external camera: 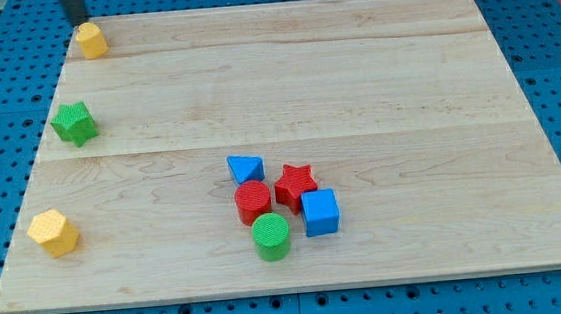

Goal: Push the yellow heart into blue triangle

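Yellow heart point(91, 39) sits at the tabletop's point(376, 89) top-left corner with the gripperless rod tip point(77, 22) right behind it, so it's early, and the next shove needs to aim diagonally toward the blue triangle point(245, 168) near the bottom edge's middle.

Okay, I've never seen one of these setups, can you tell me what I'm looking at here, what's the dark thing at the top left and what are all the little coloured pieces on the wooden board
There is one picture, from a single camera looking down at a slant on a wooden board. The dark thing is a robot arm's rod; my tip slides along the board and pushes blocks. It holds nothing. It sits at the top left, right behind a small yellow block, likely the yellow heart. Down the left edge are a green star and a yellow hexagon. Near the bottom middle is a cluster: blue triangle, red star, red cylinder, blue cube, green cylinder.
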Controlling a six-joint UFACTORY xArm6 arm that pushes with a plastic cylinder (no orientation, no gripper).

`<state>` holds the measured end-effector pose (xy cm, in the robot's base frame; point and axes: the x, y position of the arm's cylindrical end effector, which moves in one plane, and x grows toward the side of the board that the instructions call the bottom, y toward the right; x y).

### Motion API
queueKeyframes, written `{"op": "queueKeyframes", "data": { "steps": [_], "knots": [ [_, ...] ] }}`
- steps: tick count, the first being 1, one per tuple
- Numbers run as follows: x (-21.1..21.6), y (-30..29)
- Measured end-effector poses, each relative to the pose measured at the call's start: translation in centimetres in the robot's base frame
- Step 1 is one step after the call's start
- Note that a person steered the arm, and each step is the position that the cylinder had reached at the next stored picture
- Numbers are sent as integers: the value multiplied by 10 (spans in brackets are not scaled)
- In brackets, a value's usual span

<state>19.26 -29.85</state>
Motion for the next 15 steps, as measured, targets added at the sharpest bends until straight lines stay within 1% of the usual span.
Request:
{"op": "queueKeyframes", "data": {
  "steps": [1, 2, 3, 4, 5, 6, 7, 8, 9, 10, 11, 12, 13, 14, 15],
  "knots": [
    [36, 8],
    [49, 46],
    [49, 90],
    [49, 114],
    [36, 107],
    [27, 130],
    [49, 179],
    [77, 211],
    [96, 175],
    [71, 173],
    [66, 145],
    [89, 134],
    [140, 187],
    [188, 204],
    [170, 168]
  ]
}}
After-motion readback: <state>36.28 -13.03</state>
